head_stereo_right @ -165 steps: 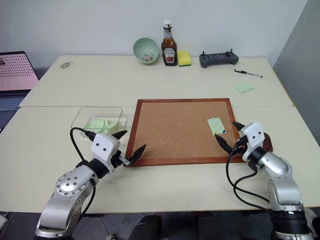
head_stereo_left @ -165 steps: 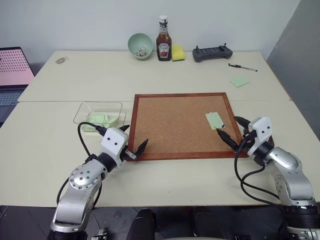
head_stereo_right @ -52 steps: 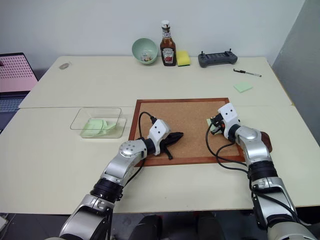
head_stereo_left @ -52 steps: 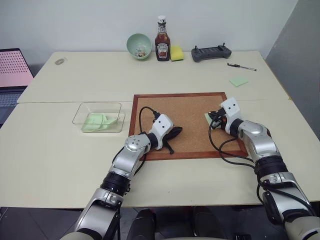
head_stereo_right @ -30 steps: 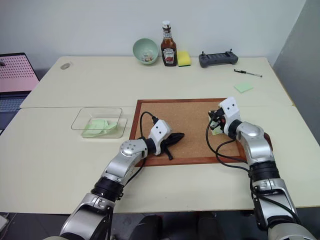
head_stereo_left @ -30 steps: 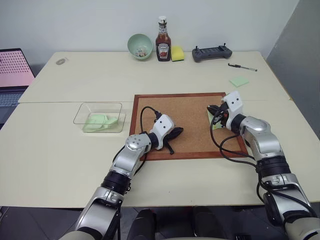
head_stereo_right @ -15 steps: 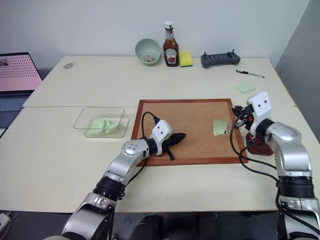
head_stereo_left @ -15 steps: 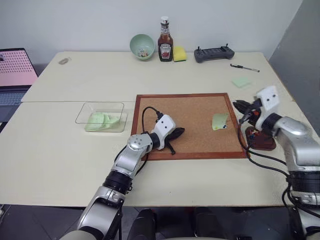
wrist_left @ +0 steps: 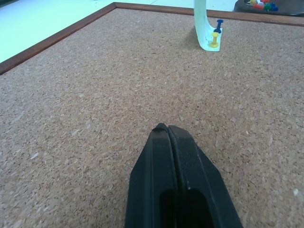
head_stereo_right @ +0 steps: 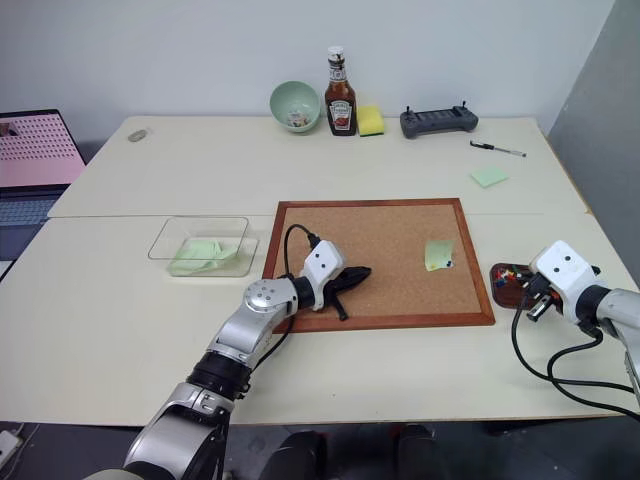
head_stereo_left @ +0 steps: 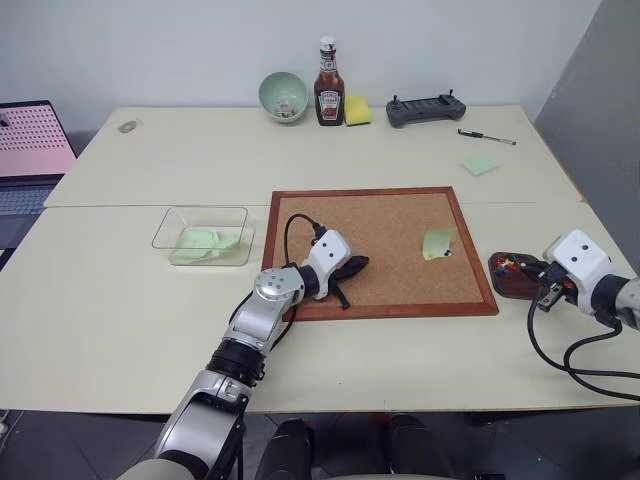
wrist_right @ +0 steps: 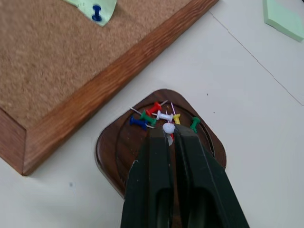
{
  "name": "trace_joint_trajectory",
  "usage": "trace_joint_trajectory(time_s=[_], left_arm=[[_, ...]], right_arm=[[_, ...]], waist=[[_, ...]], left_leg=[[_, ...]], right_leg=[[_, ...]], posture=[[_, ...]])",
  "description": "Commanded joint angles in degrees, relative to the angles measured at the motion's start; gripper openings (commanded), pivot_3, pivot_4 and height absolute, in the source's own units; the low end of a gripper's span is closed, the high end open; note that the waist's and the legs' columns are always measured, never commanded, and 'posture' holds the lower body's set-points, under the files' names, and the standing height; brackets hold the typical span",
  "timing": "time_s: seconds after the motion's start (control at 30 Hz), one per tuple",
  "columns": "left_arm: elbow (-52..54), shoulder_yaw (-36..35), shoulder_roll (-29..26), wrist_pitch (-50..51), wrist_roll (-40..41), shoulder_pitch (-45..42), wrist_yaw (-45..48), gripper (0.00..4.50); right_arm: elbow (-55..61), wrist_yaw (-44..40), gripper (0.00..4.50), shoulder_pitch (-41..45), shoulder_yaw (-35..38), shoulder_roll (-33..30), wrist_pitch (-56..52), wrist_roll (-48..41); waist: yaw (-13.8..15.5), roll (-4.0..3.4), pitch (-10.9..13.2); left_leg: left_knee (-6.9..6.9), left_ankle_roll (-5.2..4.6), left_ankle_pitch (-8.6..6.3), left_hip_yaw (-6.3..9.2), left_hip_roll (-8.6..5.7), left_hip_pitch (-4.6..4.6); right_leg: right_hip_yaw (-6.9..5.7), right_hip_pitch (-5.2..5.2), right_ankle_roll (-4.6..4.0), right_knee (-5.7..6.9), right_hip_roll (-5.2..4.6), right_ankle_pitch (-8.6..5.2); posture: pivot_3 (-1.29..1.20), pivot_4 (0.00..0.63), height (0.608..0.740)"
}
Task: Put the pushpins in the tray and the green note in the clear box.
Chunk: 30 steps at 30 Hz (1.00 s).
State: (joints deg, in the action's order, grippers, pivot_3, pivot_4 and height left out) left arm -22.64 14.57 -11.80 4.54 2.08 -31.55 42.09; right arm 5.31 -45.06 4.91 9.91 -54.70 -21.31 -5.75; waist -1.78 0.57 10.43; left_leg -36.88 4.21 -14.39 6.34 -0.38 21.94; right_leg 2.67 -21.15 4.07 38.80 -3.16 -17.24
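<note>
1. Right wrist view: the right gripper (wrist_right: 168,135) hangs just over the small dark wooden tray (wrist_right: 110,152), fingers shut above a white pushpin (wrist_right: 167,128) — the step in hand looks like picking a pin up.
2. The tray already holds a small heap of coloured pins (wrist_right: 154,115) — red, blue, green, white, yellow.
3. The next move, as I judge it, calls for parting the fingers so they can close on a pin.
4. The green note (head_stereo_left: 437,243) sits on the cork board (head_stereo_left: 380,290) near its right edge, with a blue pin (wrist_left: 219,23) and a yellow pin (wrist_left: 214,39) in it.
5. The left gripper (wrist_left: 164,129) rests on the cork, fingers pressed together, holding nothing.
6. The clear box (head_stereo_left: 201,214), left of the board, has pale-green slips in it.
</note>
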Motion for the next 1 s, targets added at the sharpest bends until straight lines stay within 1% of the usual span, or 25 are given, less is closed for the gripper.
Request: trace_joint_trajectory(time_s=[0.03, 0.07, 0.17, 0.27, 0.37, 0.5, 0.57, 0.67, 0.73, 0.9, 1.0], left_arm=[[-2.24, 1.25, 0.33, 0.31, -1.41, 0.82, 0.15, 0.0], [-2.27, 1.22, 0.35, 0.26, -1.45, 0.85, 0.1, 0.0], [-2.23, 1.19, 0.42, 0.19, -1.59, 0.9, -0.06, 0.0], [-2.16, 1.06, 0.36, 0.14, -1.65, 1.05, -0.19, 0.0], [-2.1, 0.96, 0.22, 0.09, -1.66, 1.24, -0.22, 0.0], [-2.05, 0.96, 0.12, 0.11, -1.71, 1.29, -0.21, 0.0], [-2.04, 0.91, 0.04, 0.1, -1.68, 1.3, -0.13, 0.0], [-2.06, 0.92, -0.06, 0.07, -1.69, 1.3, -0.01, 0.0], [-2.15, 0.9, -0.08, 0.05, -1.69, 1.15, -0.03, 0.0], [-2.09, 0.79, -0.16, 0.03, -1.74, 0.89, -0.2, 0.0], [-1.9, 0.64, -0.37, 0.06, -1.74, 0.9, -0.27, 0.0]], right_arm=[[-2.1, 0.09, 0.03, 0.82, -1.4, -1.01, 2.11, 2.62], [-3.08, 0.27, 0.28, 1.2, -2.04, -1.1, 2.65, 3.37], [-4.85, 0.52, 0.68, 1.85, -2.83, -1.16, 3.51, 4.46], [-5.89, 0.38, 1.43, 2.17, -3.01, -1.14, 4.16, 4.89], [-6.15, 0.1, 2.03, 2.29, -2.8, -1.21, 4.35, 5.15], [-4.14, -0.97, 2.81, 2.91, -0.35, -1.28, 2.17, 2.53], [-1.35, -2.68, 3.19, 3.46, 1.44, -0.74, -1.13, -1.29], [4.13, -5.32, 3.19, 4.14, 1.75, 1.56, -5.35, -7.82], [6.23, -4.7, 3.19, 5.31, 0.34, 3.95, -7.25, -9.69], [5.0, -2.56, 3.19, 9.22, -5.71, 9.43, -7.81, -8.31], [2.81, -3.08, 3.19, 11.69, -9.13, 11.17, -6.52, -7.16]], waist=[[0.02, 0.02, 0.01], [0.02, 0.01, 0.01], [0.04, 0.01, 0.0], [0.05, 0.0, 0.0], [0.04, 0.01, 0.0], [0.06, 0.01, 0.0], [0.06, 0.0, 0.0], [0.07, 0.0, 0.0], [0.07, 0.02, 0.01], [0.08, 0.04, 0.02], [0.06, 0.02, 0.01]], left_leg=[[0.0, 0.0, 0.0, 0.0, 0.0, 0.01], [0.0, 0.0, 0.0, 0.01, 0.0, 0.01], [0.0, 0.0, 0.0, 0.01, 0.0, 0.01], [0.0, 0.0, 0.0, 0.01, 0.0, 0.01], [0.0, 0.0, 0.0, 0.01, 0.0, 0.0], [0.0, 0.0, 0.0, 0.01, 0.0, 0.0], [0.0, 0.0, 0.0, 0.01, 0.0, 0.0], [0.0, 0.0, 0.0, 0.02, 0.0, 0.0], [0.0, 0.0, 0.0, 0.04, 0.03, -0.01], [0.0, 0.0, 0.0, 0.05, -0.01, 0.0], [0.01, 0.0, 0.0, 0.06, 0.0, 0.01]], right_leg=[[0.0, 0.0, 0.0, -0.01, 0.0, 0.0], [-0.01, 0.0, -0.01, -0.03, 0.0, 0.0], [0.0, 0.0, -0.01, -0.03, 0.0, 0.01], [0.0, 0.01, -0.01, -0.03, -0.01, 0.01], [0.0, 0.01, -0.01, -0.04, -0.01, 0.0], [0.0, 0.02, -0.01, -0.05, -0.01, 0.0], [0.0, 0.02, -0.01, -0.04, -0.01, 0.0], [0.0, 0.02, -0.01, -0.04, 0.0, 0.01], [-0.03, 0.05, -0.01, -0.04, 0.01, 0.01], [-0.04, 0.06, 0.0, -0.06, -0.01, 0.01], [-0.05, 0.03, -0.01, -0.07, 0.0, 0.01]], posture=[[0.0, 0.15, 0.74], [0.0, 0.15, 0.74], [0.0, 0.15, 0.74], [0.0, 0.15, 0.74], [0.0, 0.15, 0.74], [0.0, 0.15, 0.74], [0.0, 0.15, 0.74], [0.0, 0.15, 0.74], [0.0, 0.15, 0.74], [0.0, 0.15, 0.74], [0.0, 0.15, 0.74]])
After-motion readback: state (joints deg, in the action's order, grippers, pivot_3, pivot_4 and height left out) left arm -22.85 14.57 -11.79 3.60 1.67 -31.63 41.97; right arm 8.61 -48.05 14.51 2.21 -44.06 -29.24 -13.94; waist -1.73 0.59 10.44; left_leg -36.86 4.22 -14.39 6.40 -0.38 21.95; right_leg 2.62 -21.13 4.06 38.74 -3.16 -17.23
